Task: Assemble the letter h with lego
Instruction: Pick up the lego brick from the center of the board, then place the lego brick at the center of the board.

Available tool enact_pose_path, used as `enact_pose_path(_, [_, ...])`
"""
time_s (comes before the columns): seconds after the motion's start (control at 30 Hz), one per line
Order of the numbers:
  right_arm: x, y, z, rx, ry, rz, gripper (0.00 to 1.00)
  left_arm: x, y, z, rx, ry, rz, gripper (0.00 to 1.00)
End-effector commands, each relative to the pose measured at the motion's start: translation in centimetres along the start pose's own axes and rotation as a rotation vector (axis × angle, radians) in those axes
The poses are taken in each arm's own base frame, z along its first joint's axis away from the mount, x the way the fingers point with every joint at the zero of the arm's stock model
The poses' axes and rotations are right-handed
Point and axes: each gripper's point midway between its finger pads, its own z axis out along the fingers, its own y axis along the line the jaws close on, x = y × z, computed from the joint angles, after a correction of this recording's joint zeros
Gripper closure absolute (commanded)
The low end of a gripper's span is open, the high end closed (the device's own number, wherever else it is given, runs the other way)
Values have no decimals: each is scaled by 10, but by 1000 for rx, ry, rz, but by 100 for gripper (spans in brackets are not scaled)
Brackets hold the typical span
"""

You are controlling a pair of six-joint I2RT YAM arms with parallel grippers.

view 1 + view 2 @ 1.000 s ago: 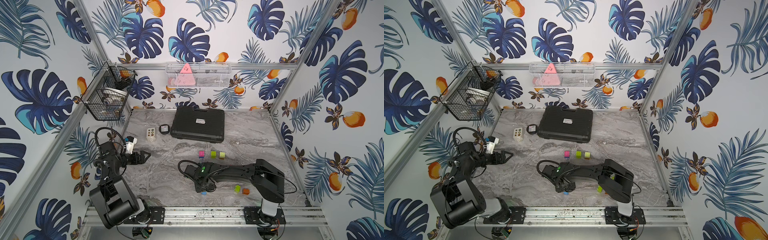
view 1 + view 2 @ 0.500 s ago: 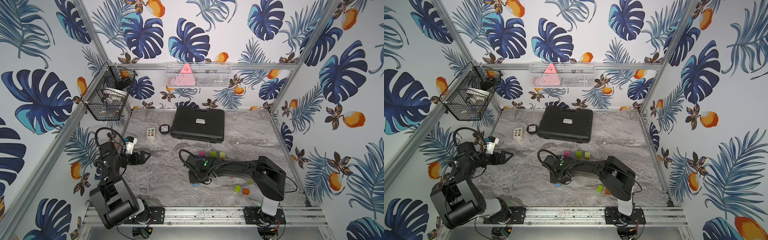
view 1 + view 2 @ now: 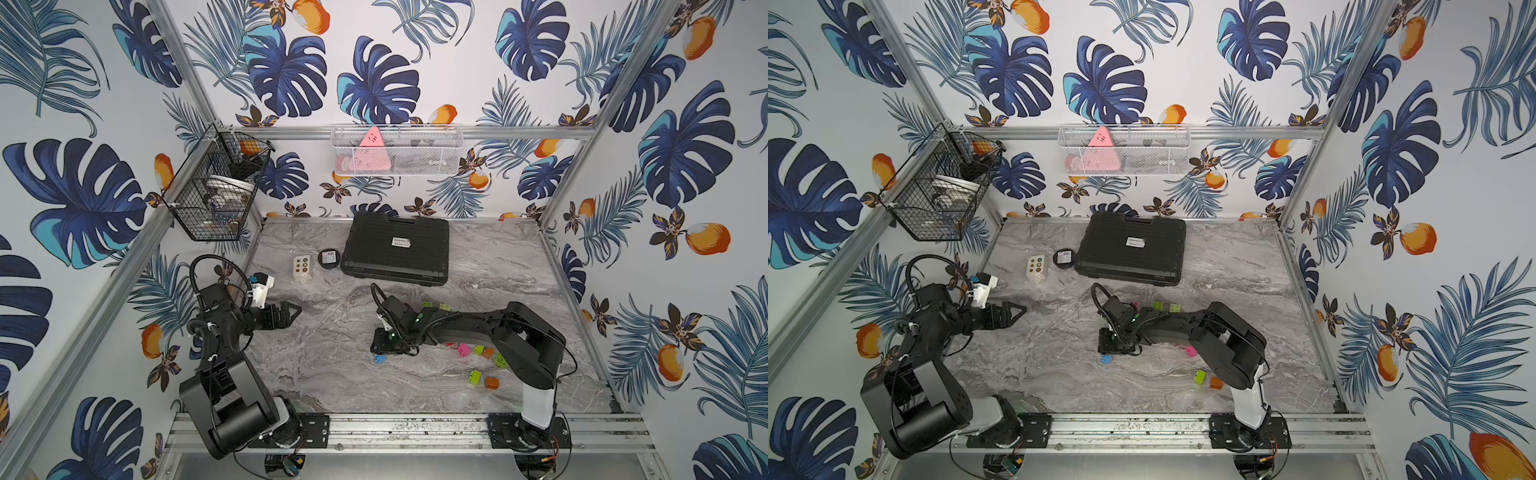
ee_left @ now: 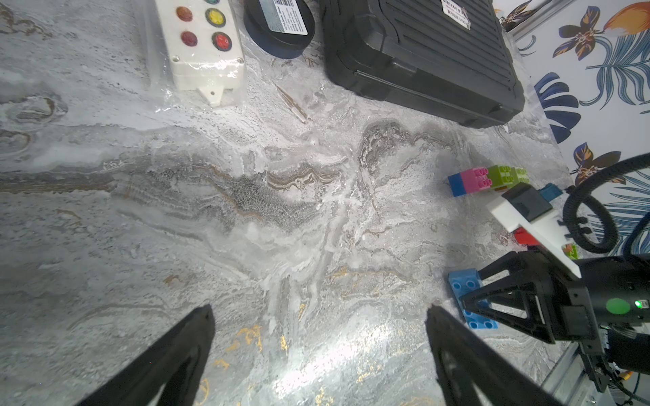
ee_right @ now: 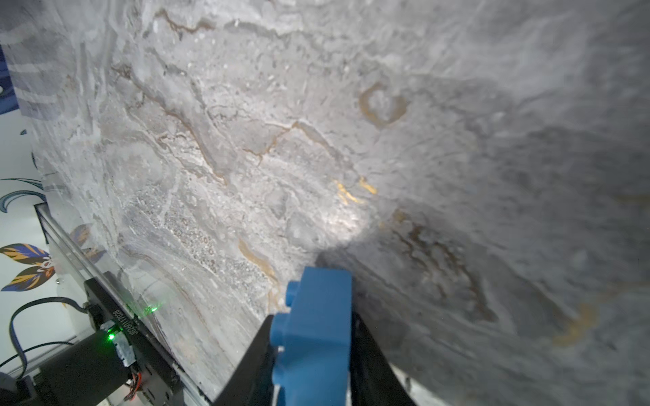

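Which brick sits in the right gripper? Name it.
The long light-blue brick: only it sits in the right gripper; the other bricks lie loose on the table.

Black hard case [image 3: 386,266] is lying flat at the back of the marble tabletop [image 3: 332,382], label facing up. Black round puck [image 3: 328,257] is sitting just beside the case's left edge. White button box [image 3: 301,268] is lying next to the puck, and the left wrist view shows clear plastic wrapping it. Black wire basket [image 3: 195,216] is hanging off the left frame post, holding white and dark items I can't identify. White mesh tray [image 3: 436,153] is hanging on the back rail, with a pink triangle [image 3: 371,151] standing in it.
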Motion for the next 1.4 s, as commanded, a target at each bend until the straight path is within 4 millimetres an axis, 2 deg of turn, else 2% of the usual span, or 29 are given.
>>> enact_pose_path(0.0, [18,-44,1,147,44,53,60,-2,1,0,-3,-7,5,1])
enact_pose_path(0.17, [24,-54,3,170,57,58,55,-2,1,0,1,-4,5,1])
enact_pose_path(0.23, [26,-57,2,153,61,67,63,-2,1,0,-4,-6,6,1])
enact_pose_path(0.37, [27,-52,0,105,68,62,66,-2,-3,-1,14,-10,20,1])
enact_pose_path(0.47, [24,-41,-5,68,66,46,70,-4,-17,-4,55,-28,97,1])
enact_pose_path(0.63, [11,-15,-26,-26,8,26,71,-15,-57,-15,108,-111,303,1])
enact_pose_path(0.8, [-10,15,-60,-155,-79,40,71,-21,-130,-38,329,-210,559,1])
enact_pose_path(0.97, [-24,47,-87,-339,-72,83,71,-4,-190,-53,585,-272,806,1])
enact_pose_path(1.07, [-27,61,-97,-387,-70,77,71,-2,-203,-41,661,-255,828,1])
enact_pose_path(1.27, [-32,82,-106,-489,-59,86,71,6,-207,-7,660,-129,882,1])
enact_pose_path(1.37, [-33,86,-105,-506,-50,90,71,12,-217,1,692,-106,932,1])
